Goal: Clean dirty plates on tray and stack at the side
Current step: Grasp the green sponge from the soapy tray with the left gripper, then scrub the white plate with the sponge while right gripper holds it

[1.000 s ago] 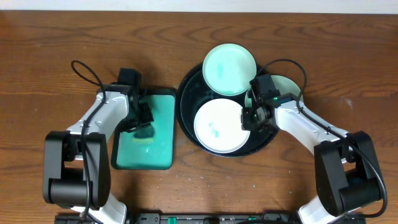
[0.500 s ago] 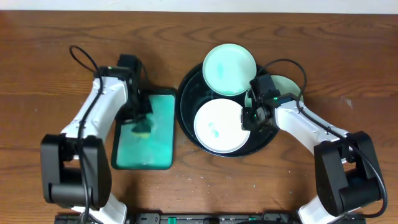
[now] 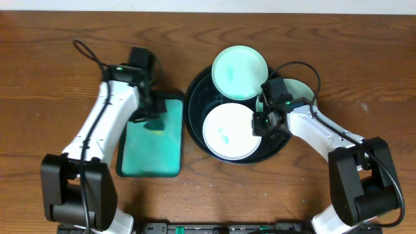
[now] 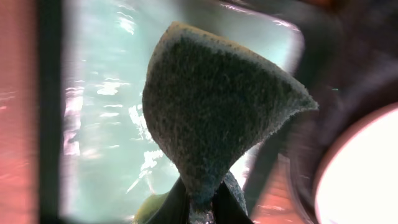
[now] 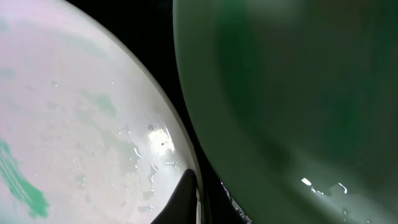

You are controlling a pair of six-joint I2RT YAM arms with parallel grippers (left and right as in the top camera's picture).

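Observation:
The black tray [image 3: 197,103] holds a white plate [image 3: 224,133] with teal smears. A mint plate [image 3: 239,71] rests on the tray's far rim. A third pale green plate [image 3: 299,91] lies at the tray's right edge, partly under my right arm. My right gripper [image 3: 262,123] is shut on the white plate's right rim; the right wrist view shows the jaws [image 5: 196,202] pinching the rim of the white plate [image 5: 74,106], with the green plate [image 5: 298,93] beside them. My left gripper [image 3: 148,118] is shut on a dark wet sponge [image 4: 217,112], held above the teal tray.
A teal rectangular black-edged tray [image 3: 153,153] lies left of the black tray, with a wet, shiny surface [image 4: 106,106]. Arm cables loop over the table behind both arms. Brown wooden table [image 3: 52,65] all round.
My left gripper has lifted the sponge up from the middle of the teal tray. The right arm and the plates have not moved.

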